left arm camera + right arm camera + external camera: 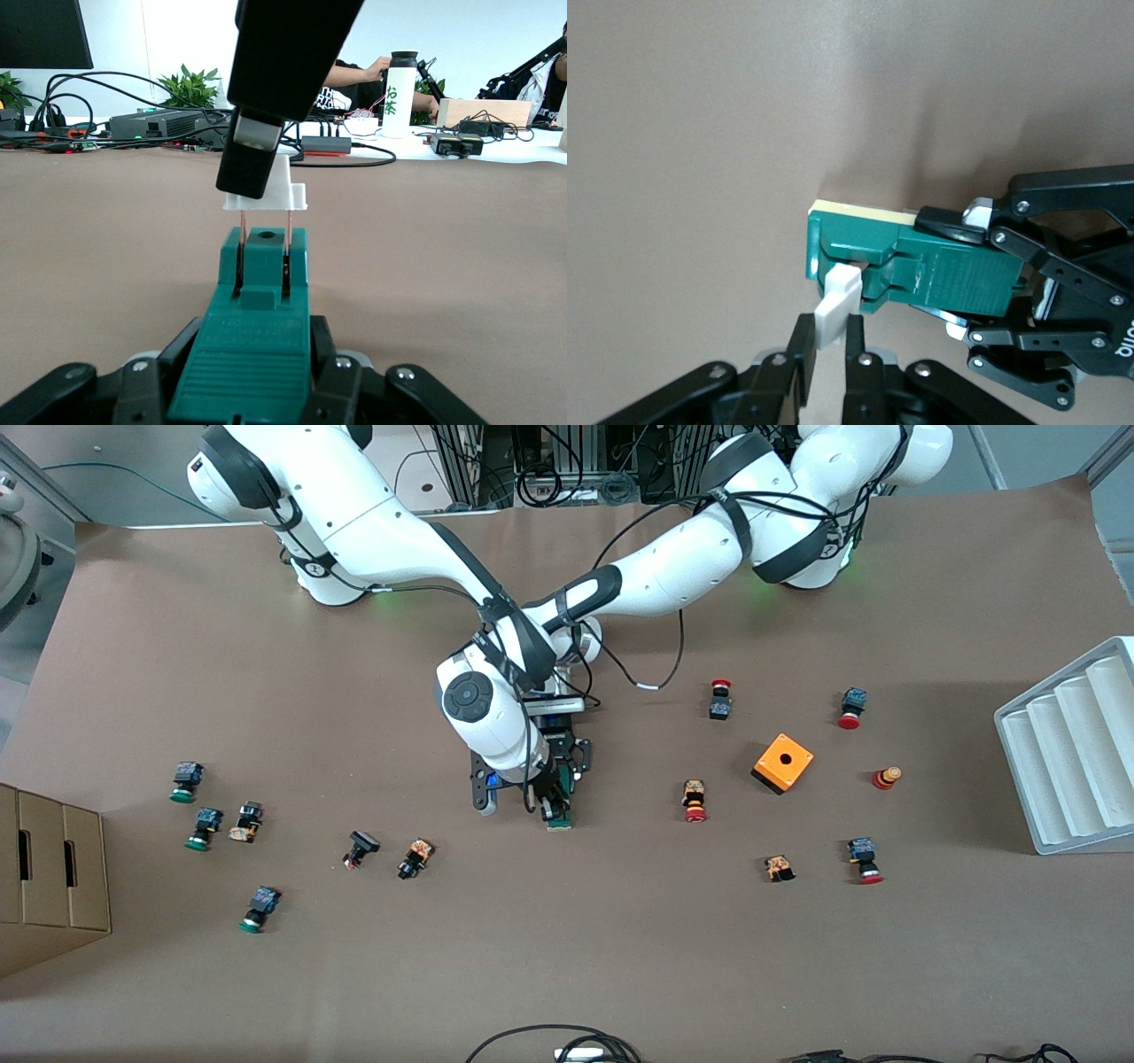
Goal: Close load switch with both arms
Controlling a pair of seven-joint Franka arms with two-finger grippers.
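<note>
The dark-green load switch (560, 821) lies on the brown table near its middle. My left gripper (568, 781) is shut on the switch's body; in the left wrist view the green block (257, 301) sits between its fingers (159, 372). The white lever (271, 193) stands raised above the block on two copper pins. My right gripper (551, 804) comes down from above and is shut on that lever; in the right wrist view the white tab (836, 305) is pinched between its fingers (802, 354). The switch (921, 270) and the left gripper (957, 276) also show there.
An orange cube box (783, 762) and several red-capped push buttons (695, 801) lie toward the left arm's end. Green-capped buttons (205, 828) lie toward the right arm's end. A white ribbed tray (1072, 753) and a cardboard box (49, 877) stand at the table's ends.
</note>
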